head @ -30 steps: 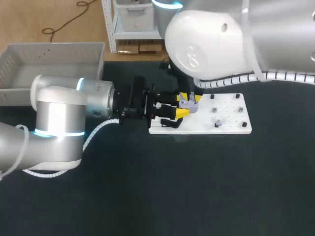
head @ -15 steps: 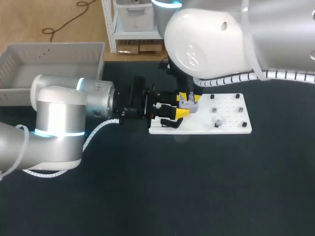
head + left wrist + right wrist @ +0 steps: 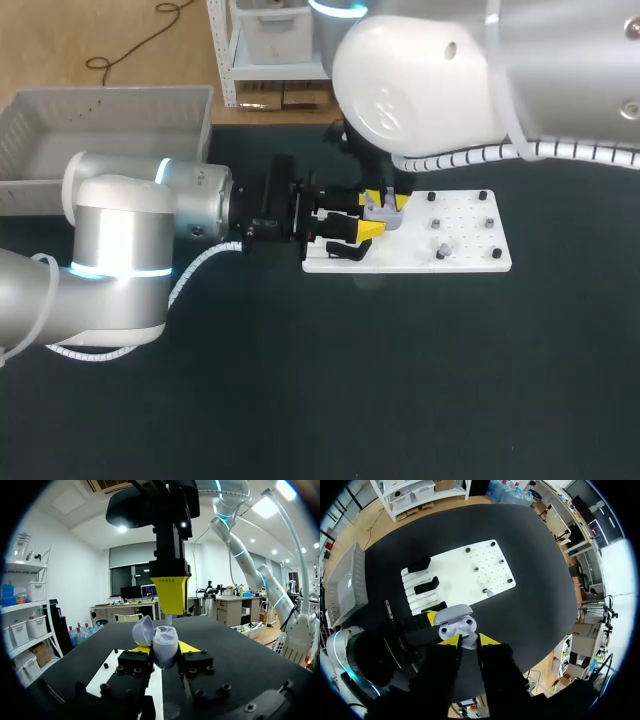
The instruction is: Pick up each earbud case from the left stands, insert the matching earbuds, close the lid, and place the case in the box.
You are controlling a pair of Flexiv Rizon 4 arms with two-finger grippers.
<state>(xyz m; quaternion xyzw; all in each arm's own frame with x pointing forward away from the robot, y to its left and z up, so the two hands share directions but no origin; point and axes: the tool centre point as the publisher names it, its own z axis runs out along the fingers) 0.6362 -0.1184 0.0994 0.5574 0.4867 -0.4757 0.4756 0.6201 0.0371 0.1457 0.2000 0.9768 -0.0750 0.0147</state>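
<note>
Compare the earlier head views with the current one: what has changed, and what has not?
Only the right arm's white upper link has drifted slightly towards the head view's upper left. Everything else stayed as it was. The left end effector remains shut on the open earbud case. The right end effector remains over the case, holding an earbud.

A white pegboard (image 3: 470,262) with small black pegs (image 3: 497,254) lies on the black table (image 3: 400,380)

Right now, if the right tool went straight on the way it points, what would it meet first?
The open earbud case held in the left tool, right under the right tool and the white earbud it seems to pinch; gap looks small, depth unclear.
</note>
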